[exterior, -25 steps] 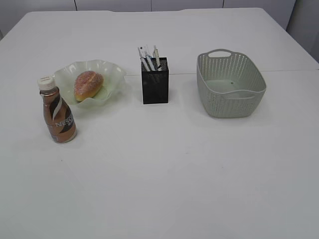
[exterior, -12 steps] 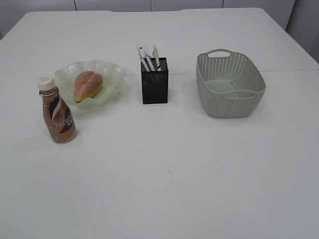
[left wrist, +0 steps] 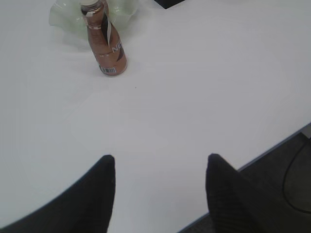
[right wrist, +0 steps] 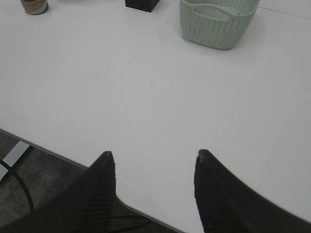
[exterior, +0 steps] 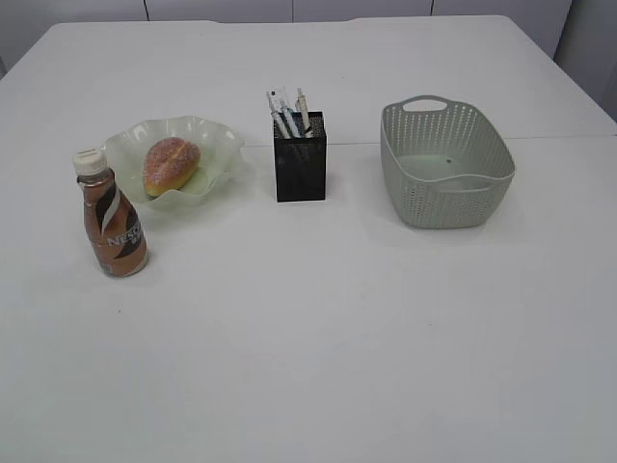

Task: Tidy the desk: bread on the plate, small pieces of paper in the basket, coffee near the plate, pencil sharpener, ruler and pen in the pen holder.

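Note:
The bread lies on the pale green wavy plate. The brown coffee bottle stands upright just front-left of the plate; it also shows in the left wrist view. The black mesh pen holder holds several pens. The grey-green basket stands at the right and shows in the right wrist view. My left gripper is open and empty above the table's front edge. My right gripper is open and empty near the front edge. Neither gripper shows in the exterior view. Paper pieces, sharpener and ruler are not visible.
The white table stretches wide in front of the objects. Its front edge shows in both wrist views, with dark floor and cables below.

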{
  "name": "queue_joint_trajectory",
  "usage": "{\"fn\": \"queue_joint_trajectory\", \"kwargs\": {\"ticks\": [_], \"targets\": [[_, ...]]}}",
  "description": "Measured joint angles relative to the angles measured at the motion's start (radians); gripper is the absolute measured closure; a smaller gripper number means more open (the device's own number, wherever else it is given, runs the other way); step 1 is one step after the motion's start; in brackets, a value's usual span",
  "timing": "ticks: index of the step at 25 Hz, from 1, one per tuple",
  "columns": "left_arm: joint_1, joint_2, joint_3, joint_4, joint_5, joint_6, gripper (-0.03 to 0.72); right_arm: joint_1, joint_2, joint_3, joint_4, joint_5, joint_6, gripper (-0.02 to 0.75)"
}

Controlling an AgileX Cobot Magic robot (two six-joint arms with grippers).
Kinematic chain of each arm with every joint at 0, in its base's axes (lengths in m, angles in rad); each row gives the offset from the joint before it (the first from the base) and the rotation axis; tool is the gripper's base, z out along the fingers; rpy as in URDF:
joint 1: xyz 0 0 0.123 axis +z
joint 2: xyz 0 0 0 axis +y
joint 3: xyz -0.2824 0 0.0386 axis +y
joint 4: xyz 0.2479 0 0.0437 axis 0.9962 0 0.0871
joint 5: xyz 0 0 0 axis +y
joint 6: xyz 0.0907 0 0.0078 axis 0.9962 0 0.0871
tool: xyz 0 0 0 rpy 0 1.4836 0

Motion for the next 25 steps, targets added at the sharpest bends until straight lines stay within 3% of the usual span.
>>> {"fn": "queue_joint_trajectory", "kwargs": {"ticks": [13,17,22,25], "targets": [[0.025,0.0,0.003,0.0,0.0,0.0,0.274,0.0,0.0,0.0,-0.002,0.0,0.0,0.321],[0.126,0.0,0.003,0.001,0.0,0.0,0.281,-0.042,0.0,0.0,-0.002,0.0,0.002,0.322],[0.31,0.0,0.003,0.001,0.0,0.0,0.284,-0.236,0.0,0.0,-0.002,0.0,0.002,0.322],[0.36,0.0,0.003,0.001,0.0,0.0,0.294,-0.33,0.0,0.0,-0.002,0.0,0.002,0.322]]}}
